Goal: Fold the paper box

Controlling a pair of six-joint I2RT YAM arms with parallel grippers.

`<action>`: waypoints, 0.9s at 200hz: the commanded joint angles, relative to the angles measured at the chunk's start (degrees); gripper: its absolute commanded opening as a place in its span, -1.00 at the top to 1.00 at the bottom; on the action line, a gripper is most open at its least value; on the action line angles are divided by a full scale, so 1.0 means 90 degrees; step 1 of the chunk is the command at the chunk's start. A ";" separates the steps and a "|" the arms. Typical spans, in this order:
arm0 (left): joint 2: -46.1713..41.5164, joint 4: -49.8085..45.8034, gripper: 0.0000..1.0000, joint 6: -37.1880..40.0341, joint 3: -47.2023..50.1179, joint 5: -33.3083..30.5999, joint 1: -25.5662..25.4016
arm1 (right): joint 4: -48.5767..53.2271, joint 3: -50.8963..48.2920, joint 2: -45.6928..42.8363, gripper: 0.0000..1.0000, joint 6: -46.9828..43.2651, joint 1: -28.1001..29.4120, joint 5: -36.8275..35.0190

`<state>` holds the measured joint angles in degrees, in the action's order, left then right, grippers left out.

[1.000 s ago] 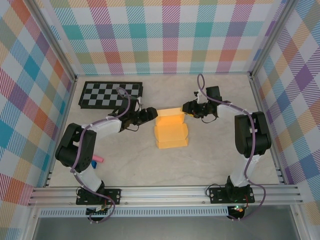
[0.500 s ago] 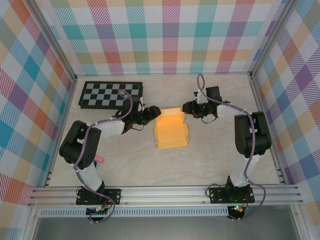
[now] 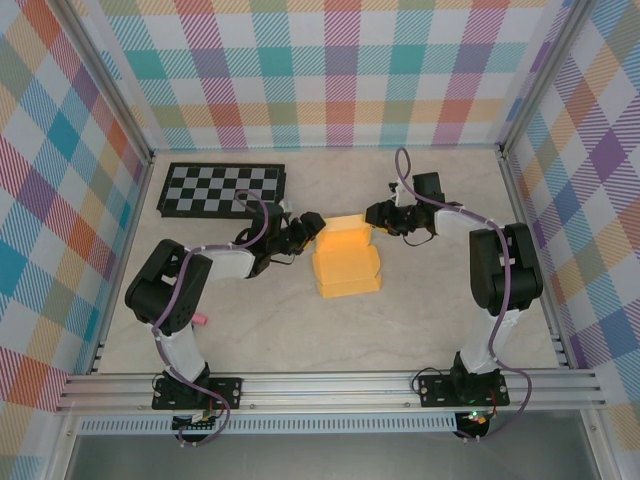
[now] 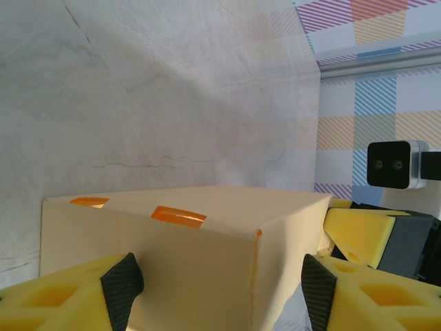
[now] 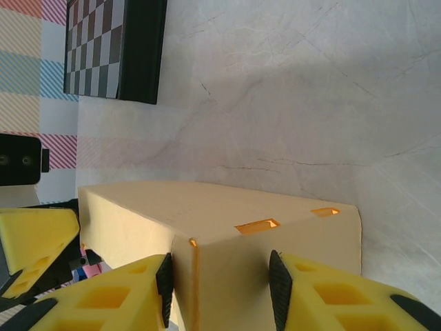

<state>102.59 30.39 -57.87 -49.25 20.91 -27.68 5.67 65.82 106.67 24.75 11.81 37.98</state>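
Note:
The paper box is a yellow-orange card box with a raised far part, lying mid-table. My left gripper is at its far left corner and my right gripper at its far right corner. In the left wrist view the box shows a corner between my left gripper's parted pads, and the right pad stands clear of the card. In the right wrist view the box shows a corner between my right gripper's parted pads; the card face runs on past both pads.
A black-and-white checkerboard lies at the far left, also the checkerboard in the right wrist view. A small pink piece lies by the left arm's base. Aluminium rails and plaid walls close in the table.
My left gripper has slid right, up against the box's far left corner, and the box has shifted slightly right. The right gripper has stayed put.

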 commanded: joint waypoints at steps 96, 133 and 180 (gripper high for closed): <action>-0.1657 -0.2600 -0.83 0.2962 -0.0542 -0.0309 0.0361 | 0.1187 0.0279 -0.0295 -0.08 -0.0173 -0.0026 -0.0710; -0.1729 -0.3493 -0.94 0.6745 -0.1621 0.0547 0.0249 | 0.1456 0.0378 -0.0726 -0.11 -0.0150 -0.0110 -0.0821; -0.0246 -0.6035 -1.00 1.0829 -0.3706 0.1281 0.0232 | 0.1391 0.0393 -0.0782 -0.12 -0.0187 -0.0253 -0.0717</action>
<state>92.68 -8.58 14.70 -75.37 28.82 -25.10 17.08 68.05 100.49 23.46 10.22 31.00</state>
